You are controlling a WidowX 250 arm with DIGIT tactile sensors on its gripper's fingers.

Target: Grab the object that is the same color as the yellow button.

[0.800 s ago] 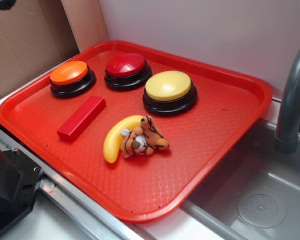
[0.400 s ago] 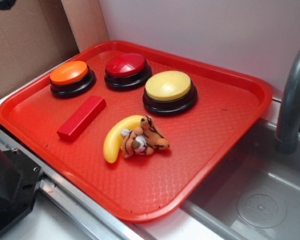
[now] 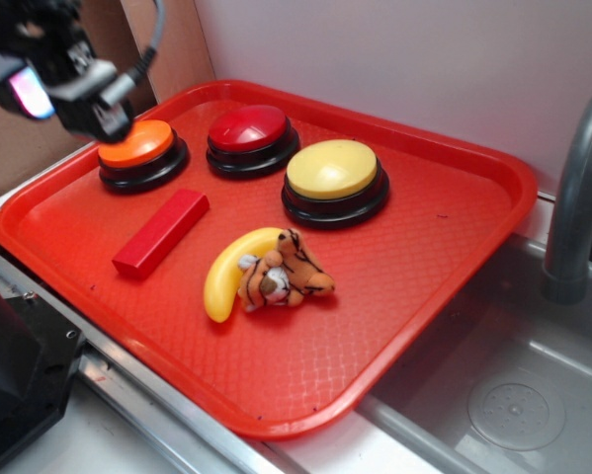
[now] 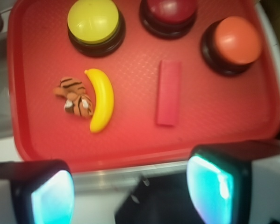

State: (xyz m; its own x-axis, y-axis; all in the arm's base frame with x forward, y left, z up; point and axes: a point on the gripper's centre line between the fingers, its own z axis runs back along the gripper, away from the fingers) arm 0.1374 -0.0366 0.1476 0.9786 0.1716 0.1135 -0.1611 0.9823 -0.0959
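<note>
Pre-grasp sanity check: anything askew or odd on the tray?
Only one thing: the tiger plush lies on its side, pressed against the banana and crowding its inner curve. The gripper is open, off the tray. Buttons and red block sit normally.

Toy kitchen setup, grey sink basin (image 3: 518,395), curved faucet (image 3: 577,197), cardboard backdrop (image 3: 39,148)

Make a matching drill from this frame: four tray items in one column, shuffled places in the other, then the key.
Things:
1. toy banana
2. red block
3. yellow button
4. orange button

Places (wrist view):
A. far corner of the red tray, on the right
B. touching the tiger plush
C. alone mid-tray, between the fruit and the right-hand button
D. far left of the button row, beyond the plush

Pairs: 1-B, 2-C, 3-D, 4-A
</note>
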